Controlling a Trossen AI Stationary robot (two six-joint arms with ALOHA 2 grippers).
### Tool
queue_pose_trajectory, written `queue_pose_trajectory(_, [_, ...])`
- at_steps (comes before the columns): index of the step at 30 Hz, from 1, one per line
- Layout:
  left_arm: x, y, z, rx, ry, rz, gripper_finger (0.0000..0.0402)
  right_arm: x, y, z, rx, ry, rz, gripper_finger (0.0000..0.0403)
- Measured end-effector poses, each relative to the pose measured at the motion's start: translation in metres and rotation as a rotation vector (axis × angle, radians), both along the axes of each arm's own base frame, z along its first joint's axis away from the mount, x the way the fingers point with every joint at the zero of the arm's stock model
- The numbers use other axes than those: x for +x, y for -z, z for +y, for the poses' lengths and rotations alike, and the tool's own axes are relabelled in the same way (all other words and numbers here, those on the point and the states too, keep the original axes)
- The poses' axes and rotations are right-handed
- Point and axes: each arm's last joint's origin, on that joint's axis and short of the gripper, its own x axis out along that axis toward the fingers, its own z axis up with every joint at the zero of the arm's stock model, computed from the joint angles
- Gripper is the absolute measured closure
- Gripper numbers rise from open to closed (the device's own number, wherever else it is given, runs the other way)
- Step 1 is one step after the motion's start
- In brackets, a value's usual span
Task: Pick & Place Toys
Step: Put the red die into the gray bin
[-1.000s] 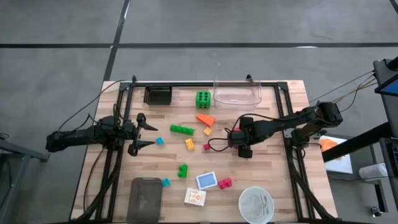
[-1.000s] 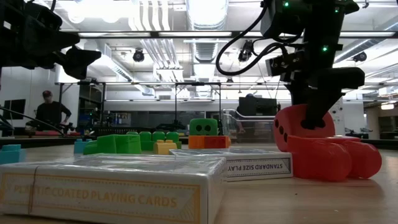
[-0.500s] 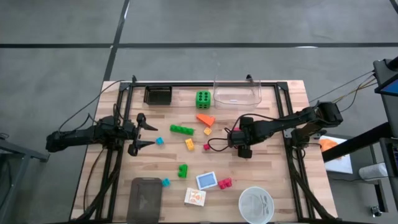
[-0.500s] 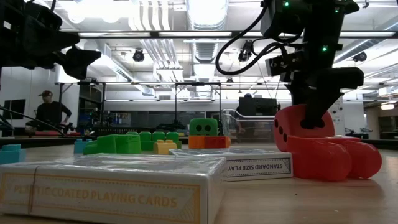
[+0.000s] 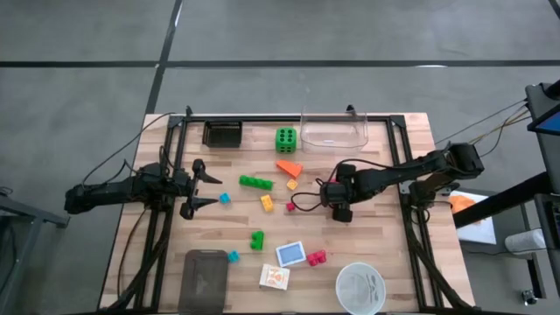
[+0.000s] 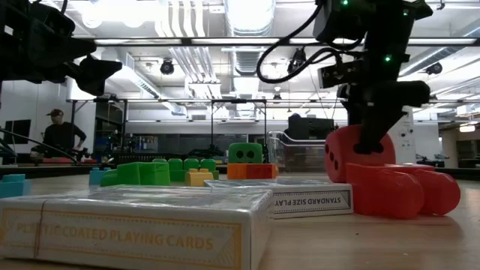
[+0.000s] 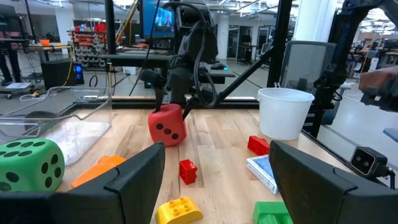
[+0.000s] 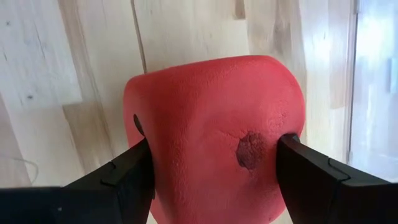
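My right gripper (image 5: 332, 196) is shut on the red dotted die (image 8: 214, 106) right of the table's middle. The die also shows in the low view (image 6: 349, 154) and the left wrist view (image 7: 166, 125). My left gripper (image 5: 214, 191) is open and empty above the table's left side. The green die (image 5: 285, 137) sits on the table at the far middle. An orange wedge (image 5: 289, 167), green bricks (image 5: 255, 182) (image 5: 256, 239), a yellow brick (image 5: 267, 202) and a small red brick (image 5: 290, 206) lie around the middle. Two card packs (image 5: 291, 254) (image 5: 274, 277) lie near the front. My right gripper pinches the red die by two opposite faces (image 8: 273, 134) between its two fingers (image 8: 314, 180). The fingers come from above, pointing down. The die sits tilted in the hold, low over the table. I cannot tell whether its lower corner (image 7: 163, 143) touches the wood.
A clear tub (image 5: 333, 129) stands at the far edge and a black tray (image 5: 222, 133) at the far left. A round white bowl (image 5: 361, 287) stands at the near right, a grey lid (image 5: 203, 278) at the near left. A red brick (image 5: 316, 257) lies by the card packs.
My right gripper has gone a little toward the table's left edge with the red die, which has shifted with it and stays tilted in the fingers.
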Motion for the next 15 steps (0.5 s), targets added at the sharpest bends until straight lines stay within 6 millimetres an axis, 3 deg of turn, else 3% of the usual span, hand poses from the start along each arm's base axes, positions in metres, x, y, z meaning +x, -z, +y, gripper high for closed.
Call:
queue_pose_trajectory(6, [0.0,0.0,0.0,0.0,0.0,-0.001,0.0111,-0.013,-0.019,0.004,0.064,0.006,-0.125,0.0141])
queue_pose_trajectory(10, [0.0,0.0,0.0,0.0,0.0,0.0,0.0111,-0.031,-0.019,0.002,0.104,0.021,-0.241,0.0184])
queue_pose_trajectory(13, [0.0,0.0,0.0,0.0,0.0,0.0,0.0111,-0.048,-0.012,-0.001,0.118,0.047,-0.331,0.0256])
queue_pose_trajectory(15, [0.0,0.0,0.0,0.0,0.0,0.0,0.0111,-0.059,-0.008,-0.002,0.127,0.058,-0.389,0.0261])
